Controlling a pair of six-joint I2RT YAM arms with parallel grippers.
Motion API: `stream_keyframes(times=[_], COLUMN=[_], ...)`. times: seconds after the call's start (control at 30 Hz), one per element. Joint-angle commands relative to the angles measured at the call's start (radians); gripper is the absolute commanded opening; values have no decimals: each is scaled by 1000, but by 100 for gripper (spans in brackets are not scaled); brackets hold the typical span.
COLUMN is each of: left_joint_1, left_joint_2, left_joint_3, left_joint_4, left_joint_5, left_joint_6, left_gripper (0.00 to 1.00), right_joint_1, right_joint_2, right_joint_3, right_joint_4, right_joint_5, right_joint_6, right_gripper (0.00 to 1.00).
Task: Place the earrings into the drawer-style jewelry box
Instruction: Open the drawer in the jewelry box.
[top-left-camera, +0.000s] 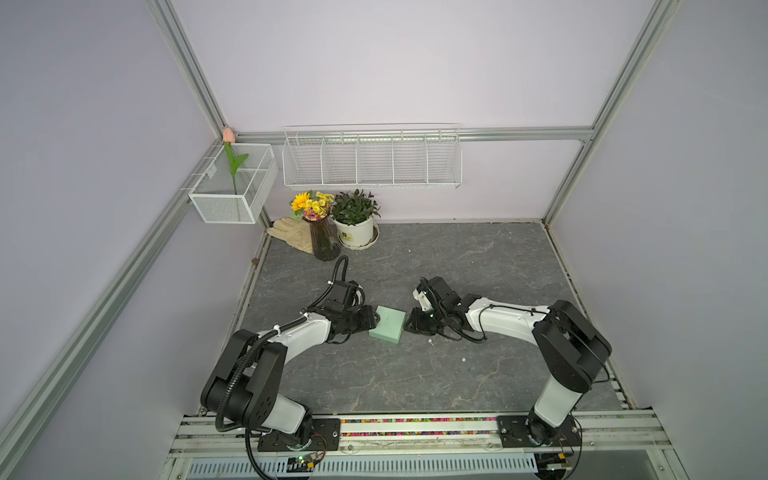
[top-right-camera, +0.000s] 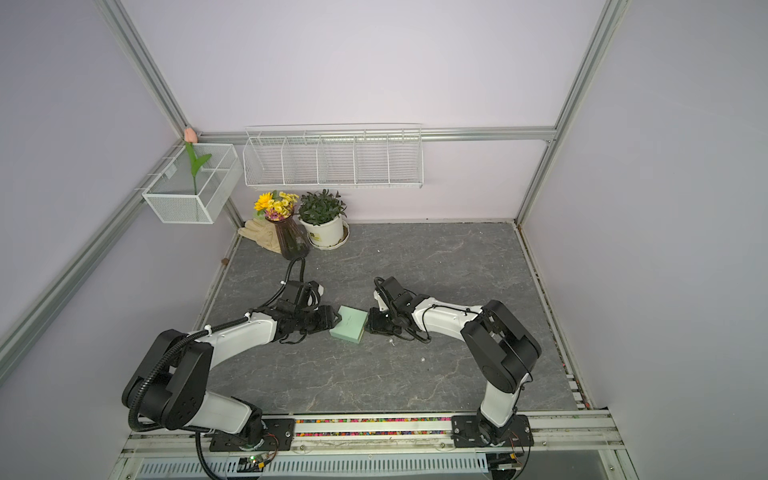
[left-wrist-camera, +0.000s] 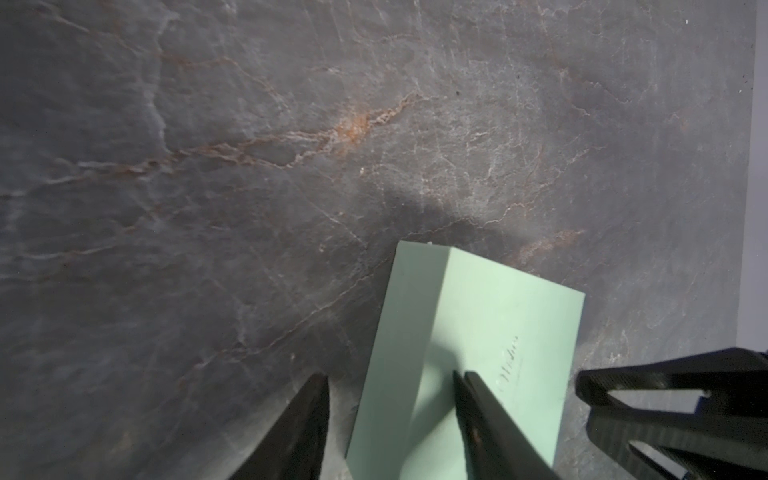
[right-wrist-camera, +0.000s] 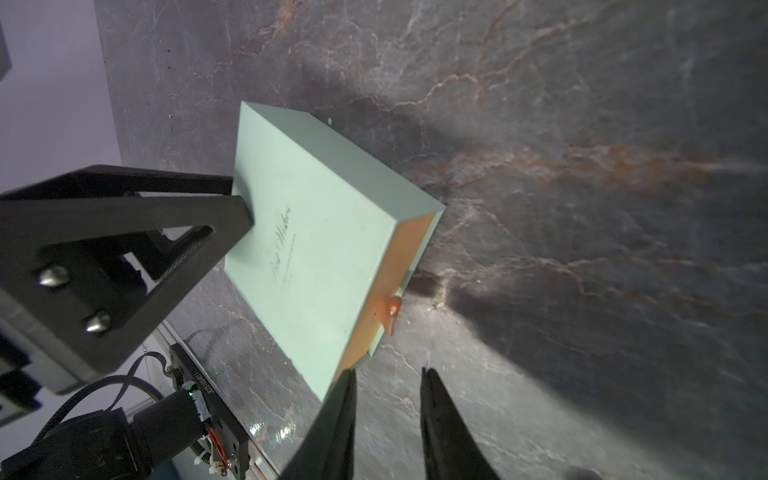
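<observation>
- status: we judge the task not yet started in effect. nothing has reached the box.
- jewelry box: lies flat on the table between the two arms. in the right wrist view the tan tray end sits flush in the mint sleeve, so we read the drawer as closed. the pull tab is free.
- first earring: on the table, near the box, off its corner on the right arm's side and toward the robot's base.
- second earring: on the table, farther from the box along the same line. both top views show the pair as tiny pale dots.
- left gripper: at the box edge opposite the tab. its fingers straddle that edge and one tip touches the top face. we cannot tell whether it is clamped.
- right gripper: just beside the tab end of the box. its jaws are narrowly parted with nothing between them and the tab is not yet taken.
- remaining steps, as we judge: steady the box, pull the tray out by the tab, then pick up each earring and set it in the tray.
</observation>
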Motion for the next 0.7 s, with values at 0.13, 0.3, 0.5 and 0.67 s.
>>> stream_keyframes(times=[0.13, 0.3, 0.5, 0.67], left_joint_1=[-4, -4, -4, -4], left_joint_2=[14, 16, 17, 10], left_joint_3=[-25, -22, -27, -35], left_joint_4=[-37, -39, -42, -41], left_joint_5=[-41, -45, -48, -53], left_joint_6=[-6, -6, -6, -9], left_gripper=[52, 52, 52, 52], right_joint_1=[6, 7, 7, 6], right_joint_2=[44, 65, 93, 105], right_joint_3=[39, 63, 82, 85], right_joint_4=[0, -11, -19, -12], right_joint_5=[-15, -15, -24, -26], right_joint_6=[3, -6, -4, -2], right_gripper=[30, 29, 27, 26])
